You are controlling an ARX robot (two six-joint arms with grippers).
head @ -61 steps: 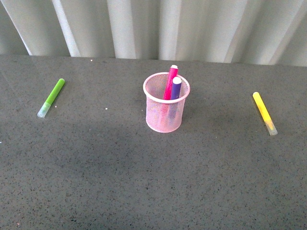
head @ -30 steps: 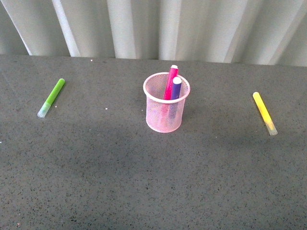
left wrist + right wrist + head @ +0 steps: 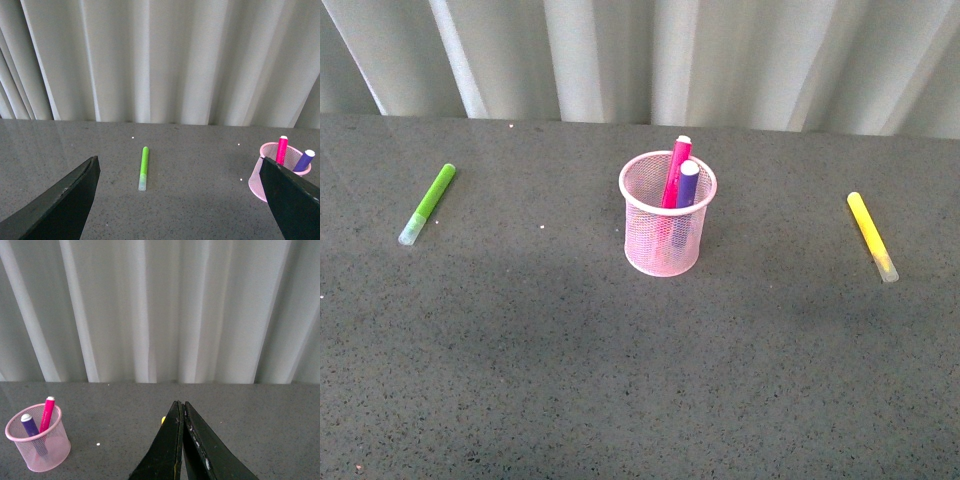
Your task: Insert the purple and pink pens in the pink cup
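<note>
The pink cup (image 3: 667, 227) stands upright near the middle of the grey table (image 3: 620, 380), with the pink pen (image 3: 676, 172) and the purple pen (image 3: 686, 186) standing inside it, side by side, leaning toward the curtain (image 3: 650, 55). A green marker (image 3: 427, 204) lies well off to its left, a yellow marker (image 3: 872, 236) well off to its right. The left gripper (image 3: 180, 200) is spread wide, holding nothing. The right gripper (image 3: 182, 440) has its fingers pressed together, empty.
</note>
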